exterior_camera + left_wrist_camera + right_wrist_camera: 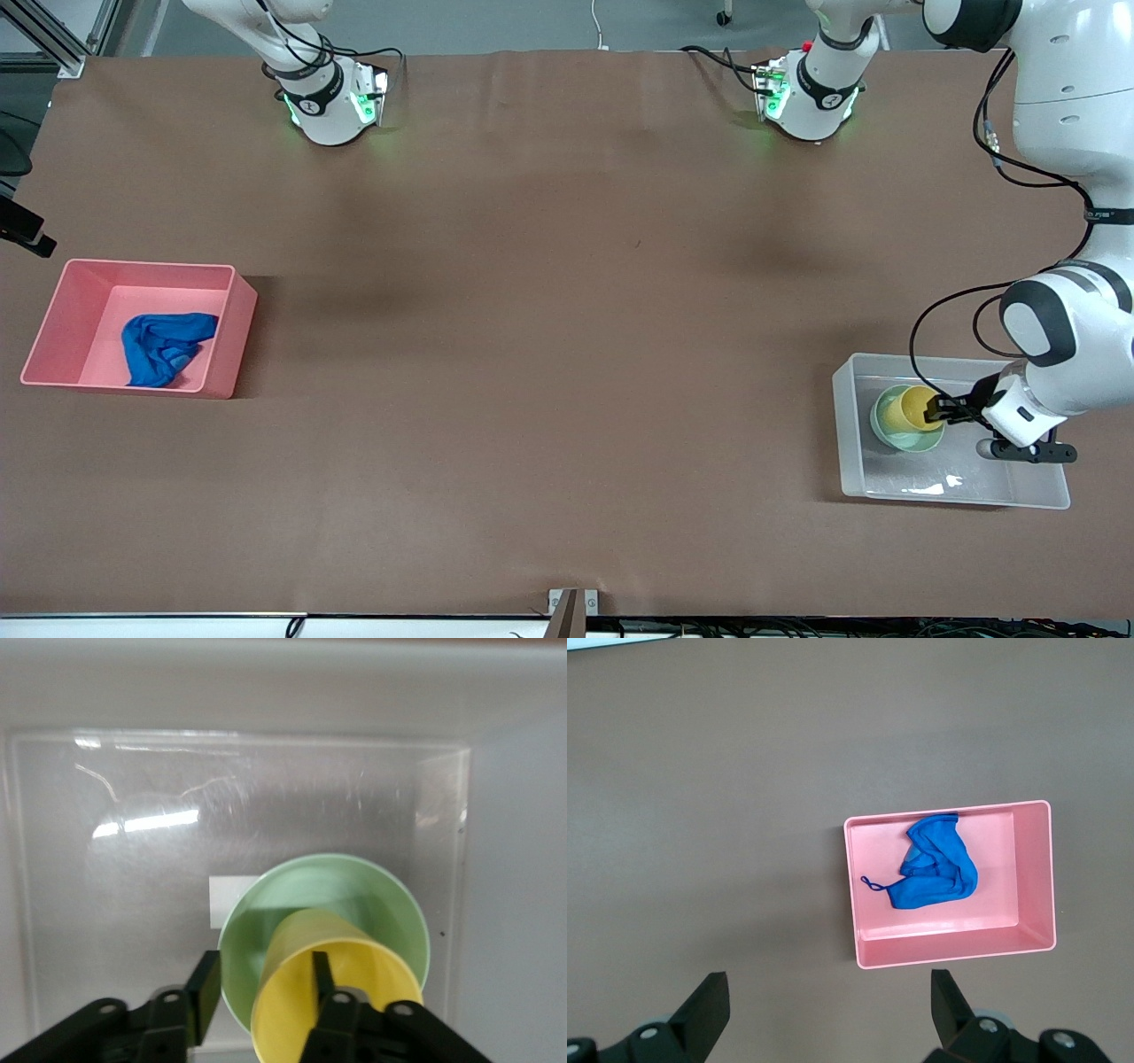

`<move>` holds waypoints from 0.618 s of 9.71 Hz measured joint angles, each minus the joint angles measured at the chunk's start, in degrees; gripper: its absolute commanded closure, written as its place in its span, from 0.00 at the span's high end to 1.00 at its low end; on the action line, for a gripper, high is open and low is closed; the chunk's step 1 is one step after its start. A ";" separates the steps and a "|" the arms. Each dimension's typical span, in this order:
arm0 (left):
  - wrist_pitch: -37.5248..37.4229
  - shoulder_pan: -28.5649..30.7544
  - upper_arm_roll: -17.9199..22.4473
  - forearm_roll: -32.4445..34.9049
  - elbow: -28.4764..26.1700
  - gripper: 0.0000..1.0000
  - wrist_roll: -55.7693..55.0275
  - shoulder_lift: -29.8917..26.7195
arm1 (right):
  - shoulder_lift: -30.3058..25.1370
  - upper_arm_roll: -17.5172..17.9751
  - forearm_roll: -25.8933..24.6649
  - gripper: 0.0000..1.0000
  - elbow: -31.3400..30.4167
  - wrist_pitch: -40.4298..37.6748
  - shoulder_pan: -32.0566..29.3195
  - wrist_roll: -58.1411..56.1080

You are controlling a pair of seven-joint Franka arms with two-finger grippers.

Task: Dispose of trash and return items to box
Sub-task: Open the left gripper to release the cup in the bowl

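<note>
Releasing the yellow cup (919,408) cleanly means spreading the fingers fully, then lifting straight up so neither finger drags the rim. From the right arm's end of the table: the blue cloth (166,347) lies in the pink bin (55,310). The right gripper (829,1010), not seen from the front, hangs high over the table beside that bin, fingers wide, waiting. The cup sits in the green bowl (886,427), inside the clear box (850,461). The left gripper (939,410), forearm reaching down into the box, straddles the cup's wall, one finger inside, part open.
</note>
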 measured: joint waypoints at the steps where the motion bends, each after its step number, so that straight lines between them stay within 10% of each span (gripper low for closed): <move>1: 0.02 -0.30 -0.02 0.00 0.49 1.00 -0.04 -1.93 | 0.00 0.00 0.00 1.00 -0.01 0.00 -0.01 0.00; 6: -8.12 -1.09 -2.87 9.14 -6.53 1.00 -8.38 -24.59 | 0.05 0.01 0.00 1.00 -0.06 0.00 -0.09 -0.02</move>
